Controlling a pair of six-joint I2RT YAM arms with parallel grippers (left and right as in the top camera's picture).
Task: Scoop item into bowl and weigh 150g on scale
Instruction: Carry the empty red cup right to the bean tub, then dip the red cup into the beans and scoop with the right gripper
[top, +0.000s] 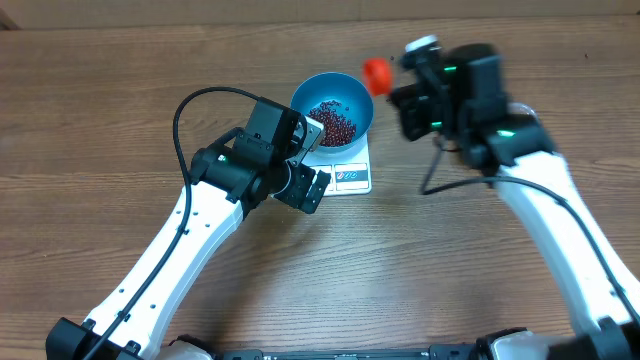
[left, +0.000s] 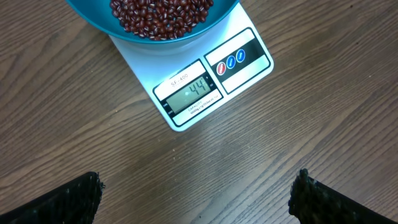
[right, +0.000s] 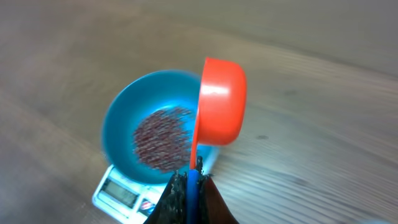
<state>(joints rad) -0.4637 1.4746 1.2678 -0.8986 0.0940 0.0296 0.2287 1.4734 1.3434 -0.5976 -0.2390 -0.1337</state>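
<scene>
The blue bowl (top: 358, 100) stands on the white scale (top: 352, 178) with a layer of dark red-brown beans (top: 333, 122) in it. In the left wrist view the scale (left: 249, 59) has its display lit below the bowl (left: 124, 34) and beans (left: 161, 15). My left gripper (top: 316, 160) hovers open just in front of the scale, its fingers (left: 68, 202) wide apart over bare wood. My right gripper (right: 193, 186) is shut on the blue handle of the red scoop (right: 221, 102), which is tipped on its side above the right rim of the bowl (right: 118, 124). The scoop (top: 377, 71) looks empty.
A brown wood-grain table (top: 100, 120) spreads all around. A black cable (top: 180, 115) loops up from the left arm, and another (top: 432, 175) hangs by the right arm.
</scene>
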